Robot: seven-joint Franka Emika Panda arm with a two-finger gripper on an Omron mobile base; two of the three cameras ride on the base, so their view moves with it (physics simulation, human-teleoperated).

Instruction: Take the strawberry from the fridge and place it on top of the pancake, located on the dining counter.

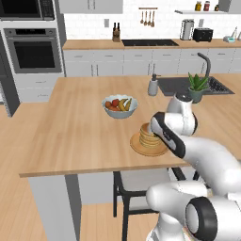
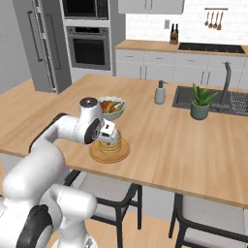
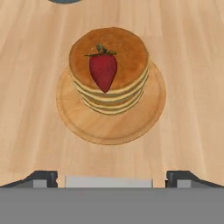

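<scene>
The strawberry [image 3: 103,71] lies flat on top of the pancake [image 3: 109,70] on the dining counter [image 3: 192,65], below the gripper [image 3: 111,178], whose jaws stand wide apart, holding nothing.

Left base camera looks forward and down from behind the arm's left; right base camera does likewise from the right. Both share the counter [image 1: 70,136] and pancake stack [image 1: 147,136]. Hand camera looks down at a slant, close over the stack.
</scene>
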